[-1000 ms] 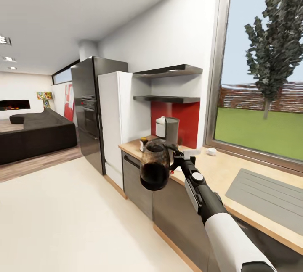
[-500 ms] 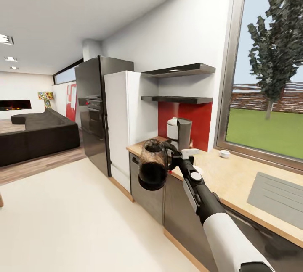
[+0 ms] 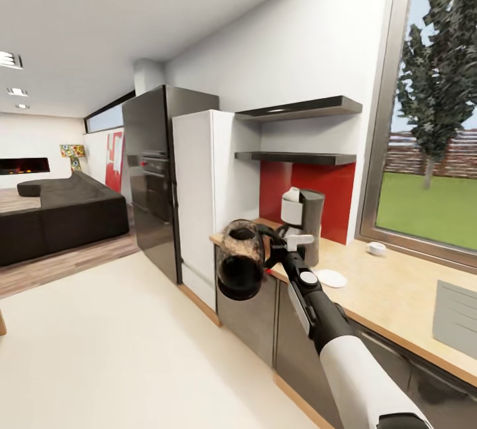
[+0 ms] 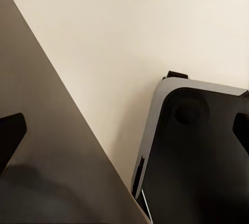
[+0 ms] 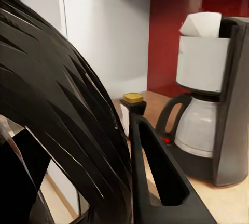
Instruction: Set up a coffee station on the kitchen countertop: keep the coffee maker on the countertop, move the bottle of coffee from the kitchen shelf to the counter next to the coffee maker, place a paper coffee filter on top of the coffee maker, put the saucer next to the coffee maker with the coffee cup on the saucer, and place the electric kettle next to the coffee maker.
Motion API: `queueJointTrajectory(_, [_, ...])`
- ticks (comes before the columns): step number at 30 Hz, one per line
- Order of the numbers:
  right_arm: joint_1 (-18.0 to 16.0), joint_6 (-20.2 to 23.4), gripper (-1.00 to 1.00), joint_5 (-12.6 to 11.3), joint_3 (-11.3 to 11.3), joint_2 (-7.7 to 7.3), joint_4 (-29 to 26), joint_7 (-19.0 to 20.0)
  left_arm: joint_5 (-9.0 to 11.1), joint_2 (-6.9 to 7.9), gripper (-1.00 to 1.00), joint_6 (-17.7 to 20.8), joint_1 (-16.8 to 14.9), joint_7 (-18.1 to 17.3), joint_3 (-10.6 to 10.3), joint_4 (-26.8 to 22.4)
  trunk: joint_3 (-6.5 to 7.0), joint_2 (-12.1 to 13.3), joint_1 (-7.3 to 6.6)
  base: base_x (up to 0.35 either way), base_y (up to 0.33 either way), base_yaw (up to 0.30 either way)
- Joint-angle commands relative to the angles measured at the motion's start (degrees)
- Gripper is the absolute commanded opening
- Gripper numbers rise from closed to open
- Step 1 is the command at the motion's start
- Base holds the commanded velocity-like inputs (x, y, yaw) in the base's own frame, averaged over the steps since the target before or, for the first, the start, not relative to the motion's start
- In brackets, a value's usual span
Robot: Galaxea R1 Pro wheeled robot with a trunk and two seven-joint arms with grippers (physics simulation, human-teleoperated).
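Note:
My right gripper (image 3: 270, 255) is shut on the handle of the dark electric kettle (image 3: 240, 268), holding it in the air in front of the counter's far end. The kettle's ribbed body (image 5: 62, 115) and handle (image 5: 155, 172) loom close in the right wrist view. The coffee maker (image 3: 303, 213) stands on the wooden countertop (image 3: 391, 296) against the red backsplash, a white paper filter (image 5: 202, 24) on top. The bottle of coffee (image 5: 133, 102), yellow-lidded, stands beside it. A white saucer (image 3: 331, 278) lies on the counter, and a small white cup (image 3: 376, 248) sits near the window. My left gripper (image 4: 124, 133) is open over the floor.
A white cabinet (image 3: 199, 197) and a steel fridge (image 3: 149, 177) stand left of the counter. Two dark shelves (image 3: 298, 132) hang above the coffee maker. A grey sink drainer (image 3: 457, 316) lies at the counter's right. A dark sofa (image 3: 59, 217) sits far left across open floor.
The whole head view has shifted, so the camera has turned left and moved nearer the counter. The kettle stays held in my right gripper at the same place in view.

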Motion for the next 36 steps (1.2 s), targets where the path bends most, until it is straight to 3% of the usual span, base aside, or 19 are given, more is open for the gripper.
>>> queueJointTrajectory(1, [-0.02, 0.04, -1.00, 0.63, -0.08, 0.05, -0.03, -0.23, 0.45, 0.02, 1.00, -0.03, 0.06, 0.21, -0.49, -0.13, 0.00, -0.03, 0.04, 0.234, 0.276, 0.000])
queueJointTrajectory(18, [-0.02, 0.04, -1.00, 0.62, -0.08, 0.05, -0.05, -0.23, 0.45, -0.04, 1.00, 0.00, 0.06, 0.19, -0.49, -0.20, -0.12, -0.03, 0.04, 0.250, 0.253, 0.005])
queueJointTrajectory(36, [-0.02, 0.04, -1.00, 0.62, -0.08, 0.05, -0.07, -0.23, 0.45, -0.07, 1.00, 0.01, 0.06, 0.21, -0.49, -0.22, -1.62, -0.03, 0.04, 0.307, 0.128, 0.071])
